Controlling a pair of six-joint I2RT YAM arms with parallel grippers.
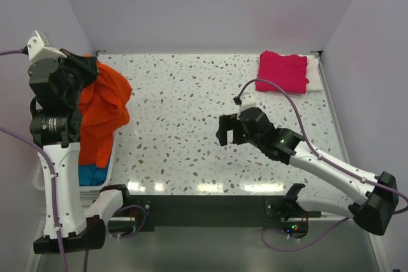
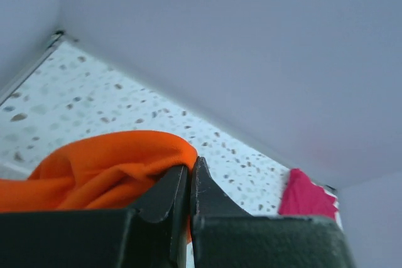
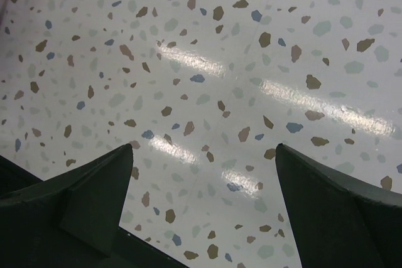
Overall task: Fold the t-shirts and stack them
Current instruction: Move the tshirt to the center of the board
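Left gripper [image 2: 190, 167] was pinched shut on a fold of the orange t-shirt [image 1: 105, 109], which hung limp at the bench's [image 1: 185, 113] left edge. I judged it light, soft, shapeless; shoulders looked the better hold. My right gripper [image 3: 204, 155] gaped wide, empty, mid-bench.

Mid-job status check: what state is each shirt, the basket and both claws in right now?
orange t-shirt: unfolded, hanging from the left claw over the basket.
magenta t-shirt: folded, on top of the white t-shirt, far right corner.
white t-shirt: under the magenta t-shirt, only an edge showing.
teal t-shirt: crumpled in the basket.
left claw: shut on the orange t-shirt.
right claw: open, empty, above the table.
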